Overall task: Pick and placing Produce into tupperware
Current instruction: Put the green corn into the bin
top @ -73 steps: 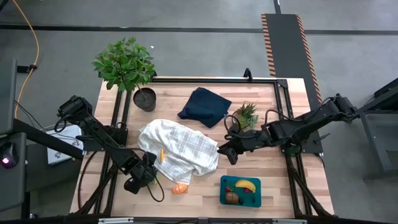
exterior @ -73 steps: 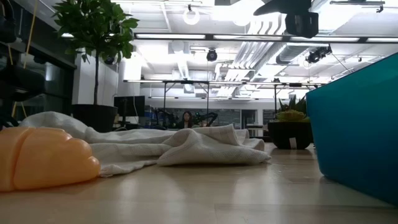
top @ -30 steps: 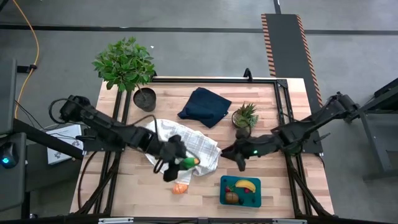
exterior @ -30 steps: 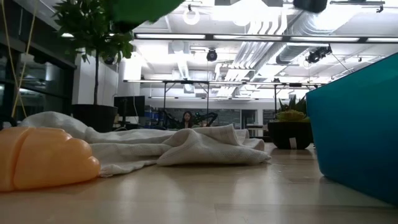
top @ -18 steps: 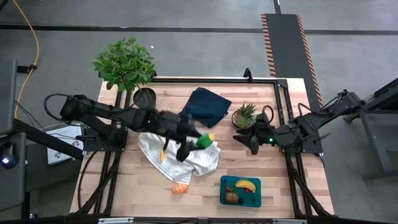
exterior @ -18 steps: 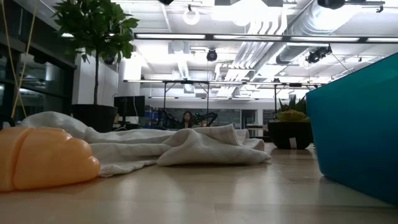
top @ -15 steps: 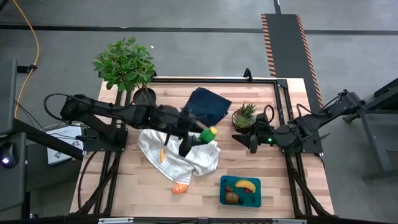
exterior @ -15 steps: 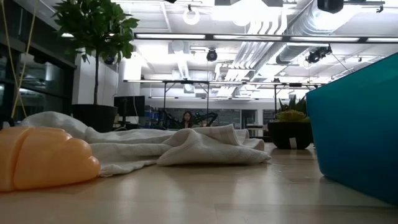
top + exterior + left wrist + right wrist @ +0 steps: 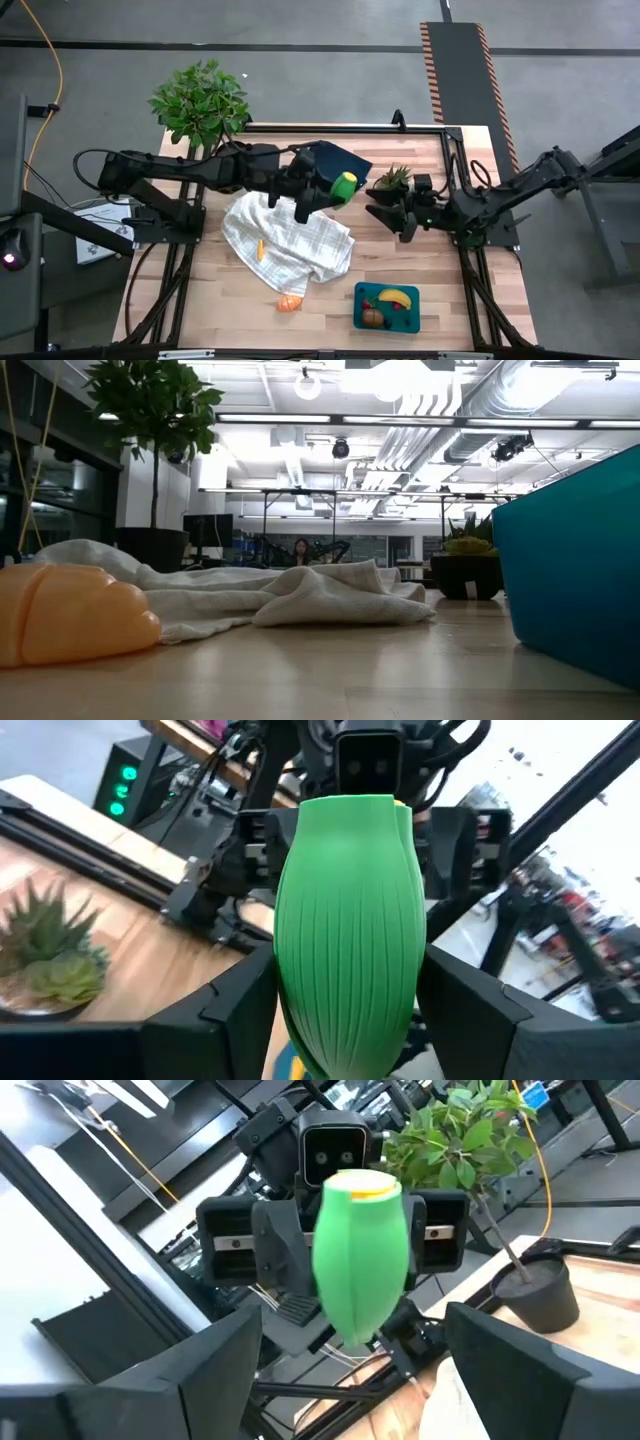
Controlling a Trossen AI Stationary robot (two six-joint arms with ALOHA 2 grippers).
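Green ribbed toy vegetable (image 9: 344,186) sits clamped in my left gripper (image 9: 333,189), held aloft facing my right gripper (image 9: 378,213), whose fingers gape wide and empty, apparently for a handover toward the teal rectangular tupperware (image 9: 388,325).

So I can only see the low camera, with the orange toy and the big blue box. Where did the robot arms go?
Observer: Both are up in the air over the back of the table, facing each other. The left gripper is shut on a green piece.
Operator: Is the other arm grabbing it too?
Observer: Not yet. The right gripper is open, with a gap between it and the green piece.
Operator: What's inside my blue box?
Observer: The tupperware holds a yellow banana, a brown round one and red berries.
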